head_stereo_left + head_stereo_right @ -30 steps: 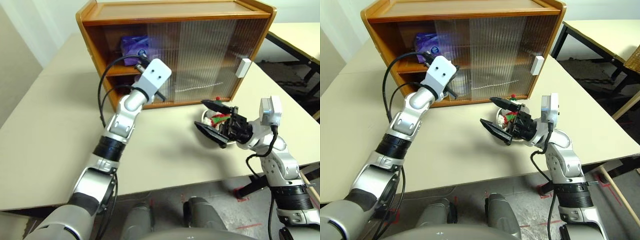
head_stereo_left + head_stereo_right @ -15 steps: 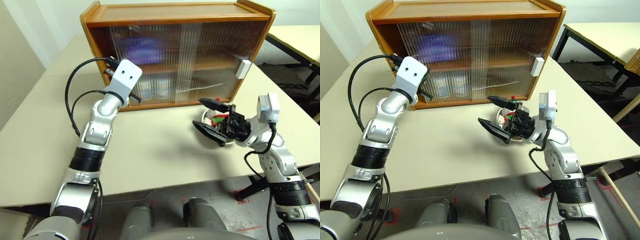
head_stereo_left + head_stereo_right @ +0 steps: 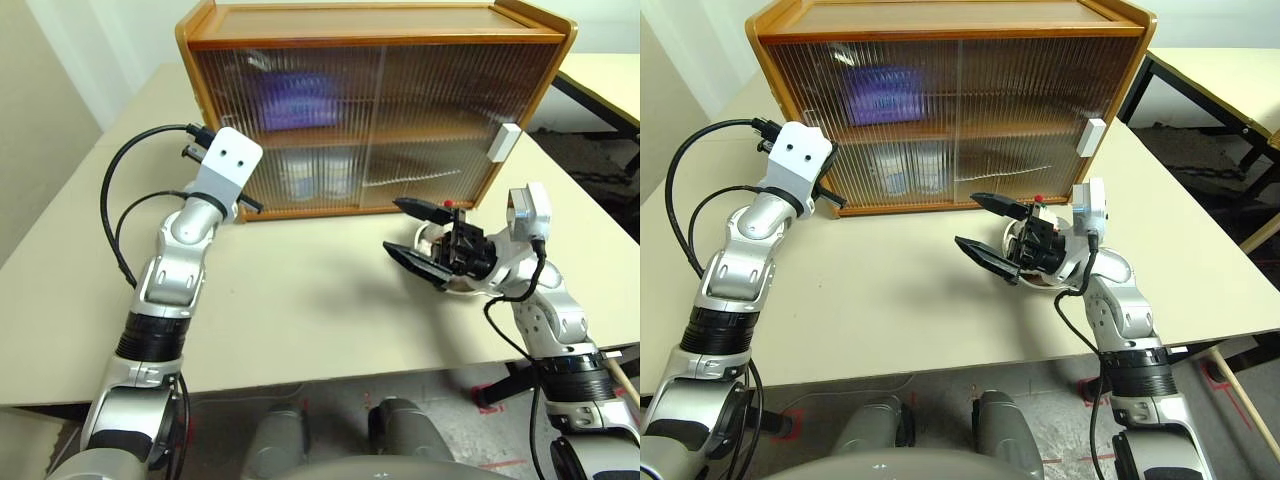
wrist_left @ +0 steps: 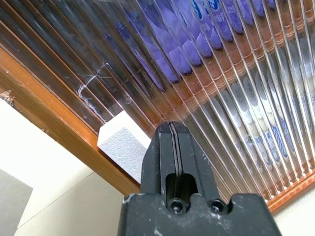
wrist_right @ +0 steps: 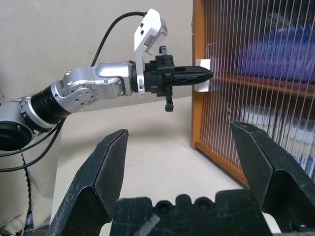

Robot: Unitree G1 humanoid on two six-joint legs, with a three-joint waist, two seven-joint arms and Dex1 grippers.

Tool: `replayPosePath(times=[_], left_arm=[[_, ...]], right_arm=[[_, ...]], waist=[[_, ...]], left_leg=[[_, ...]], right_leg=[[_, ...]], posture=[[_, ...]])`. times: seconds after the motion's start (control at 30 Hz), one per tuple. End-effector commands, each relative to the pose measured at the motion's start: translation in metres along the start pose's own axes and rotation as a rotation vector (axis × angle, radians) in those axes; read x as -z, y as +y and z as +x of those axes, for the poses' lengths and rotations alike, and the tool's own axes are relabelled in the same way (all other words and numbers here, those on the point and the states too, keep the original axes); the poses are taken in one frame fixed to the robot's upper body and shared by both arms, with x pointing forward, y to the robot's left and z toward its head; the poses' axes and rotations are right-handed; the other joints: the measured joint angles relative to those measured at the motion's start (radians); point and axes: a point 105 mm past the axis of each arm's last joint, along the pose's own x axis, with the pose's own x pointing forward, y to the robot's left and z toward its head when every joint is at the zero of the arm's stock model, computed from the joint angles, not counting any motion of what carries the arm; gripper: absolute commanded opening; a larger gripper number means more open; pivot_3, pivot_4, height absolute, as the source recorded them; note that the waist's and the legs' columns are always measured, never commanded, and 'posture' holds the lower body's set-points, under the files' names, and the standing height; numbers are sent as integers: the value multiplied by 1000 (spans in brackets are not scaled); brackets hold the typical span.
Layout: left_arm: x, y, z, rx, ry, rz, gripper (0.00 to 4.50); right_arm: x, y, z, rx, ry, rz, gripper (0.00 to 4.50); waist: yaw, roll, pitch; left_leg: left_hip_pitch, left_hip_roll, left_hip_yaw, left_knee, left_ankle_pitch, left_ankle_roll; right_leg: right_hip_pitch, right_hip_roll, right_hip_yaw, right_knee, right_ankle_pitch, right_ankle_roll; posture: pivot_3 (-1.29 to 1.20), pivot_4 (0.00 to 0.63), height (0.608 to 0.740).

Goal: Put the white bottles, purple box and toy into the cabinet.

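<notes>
Ribbed cabinet (image 3: 380, 110) doors across front

My cream table (image 3: 300, 300) stands by 1 other cream table (image 3: 1230, 75) with black legs, over grey floor (image 3: 330, 400).

You've got one pale beige table (image 3: 300, 320) filling the middle and lower part of both head views. The orange-brown wooden cabinet (image 3: 375, 25) sits directly on it at upper centre, both ribbed translucent doors across its front, its white handle (image 3: 505, 141) at the right end. At centre right, just in front of the cabinet's lower right corner, a shallow round bowl (image 3: 1040, 280) rests on the tabletop, mostly hidden, with something red and white in it; you can't tell more. A second pale table (image 3: 1220, 70) stands apart at the upper right edge.
</notes>
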Motion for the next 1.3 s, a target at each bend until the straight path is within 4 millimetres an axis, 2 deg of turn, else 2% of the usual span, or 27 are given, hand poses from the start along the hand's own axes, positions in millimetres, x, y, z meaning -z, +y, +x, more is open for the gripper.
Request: replayPosePath(times=[0.03, 0.13, 0.23, 0.4, 0.47, 0.53, 0.57, 0.6, 0.67, 0.73, 0.93, 1.17, 1.3], left_arm=[[-8, 1, -1, 7, -45, -33, 24], [-23, -14, -2, 106, -125, -50, 24], [-28, -32, -7, 192, -171, -182, 538], [-43, -61, -28, 401, -292, -414, 2455], [-45, -65, -39, 483, -332, -524, 3240], [-38, -61, -44, 506, -335, -560, 3988], [-35, -59, -47, 531, -339, -596, 4436], [-32, -59, -52, 572, -346, -645, 4500], [-31, -56, -58, 620, -362, -698, 4500], [-24, -56, -64, 656, -341, -677, 4500], [-6, -57, -83, 777, -308, -551, 4500], [-4, -51, -98, 854, -355, -529, 4500], [-4, -44, -102, 836, -379, -533, 4500]], right_arm=[[0, -1, 1, -7, -4, -8, 4500], [-3, -3, -1, -1, -6, -13, 4500], [-8, -6, -10, 12, -9, 4, 4500], [-25, -19, -28, 61, -1, -12, 4500], [-36, -31, -39, 105, 15, -38, 4500], [-42, -44, -51, 167, 56, -73, 4500], [-45, -55, -60, 221, 80, -101, 4091], [-49, -65, -68, 279, 96, -124, 3871], [-53, -83, -83, 386, 118, -154, 3135], [-54, -98, -97, 482, 147, -174, 2364], [-58, -123, -122, 700, 181, -258, 22], [-72, -145, -142, 887, 187, -349, 22], [-72, -155, -154, 974, 207, -336, 22]], waist=[[3, 0, 0], [13, 0, 0], [18, 0, 0], [29, 0, 0], [30, 0, 0], [30, 0, 0], [29, 0, 0], [30, 0, 0], [30, 0, 0], [29, 0, 0], [16, 0, 0], [9, 1, 1], [9, 1, 1]], left_leg=[[0, 0, 0, 0, 0, 0], [0, 1, 0, 0, 0, 0], [-1, 0, 1, 0, 0, 0], [-3, 0, 1, 0, 0, 0], [-4, 0, 1, 0, 0, 0], [-5, 0, 1, -1, 0, 0], [-6, 0, 1, -1, 0, 0], [-6, 0, 1, -1, 0, 0], [-6, 0, 1, -1, 0, 0], [-6, 0, 1, 0, 1, 2], [-4, 0, 2, 0, 3, 5], [-5, 0, 1, -1, 3, 5], [-5, 0, 1, -2, 3, 5]], right_leg=[[0, 0, 0, 0, 0, 0], [0, 1, -1, 0, -1, 0], [0, 0, -1, -1, -1, -1], [0, -2, -1, -5, -1, -2], [-1, -2, -1, -6, -1, -2], [-2, -1, -1, -6, -1, -2], [-3, -1, -1, -6, -1, -2], [-3, 0, -1, -6, -1, -3], [-3, 1, -1, -6, -2, -3], [-2, 1, -1, -6, -3, -2], [0, 1, 0, -6, -5, -1], [-1, 0, 0, -7, -5, -2], [0, -1, 0, -7, -5, -2]], posture=[[118, 0, 740], [118, 0, 740], [108, 0, 740], [108, 0, 740], [102, 0, 740], [101, 0, 740], [101, 0, 740], [101, 0, 740], [101, 0, 740], [99, 0, 740], [101, 0, 740], [110, 0, 740], [116, 0, 740]])
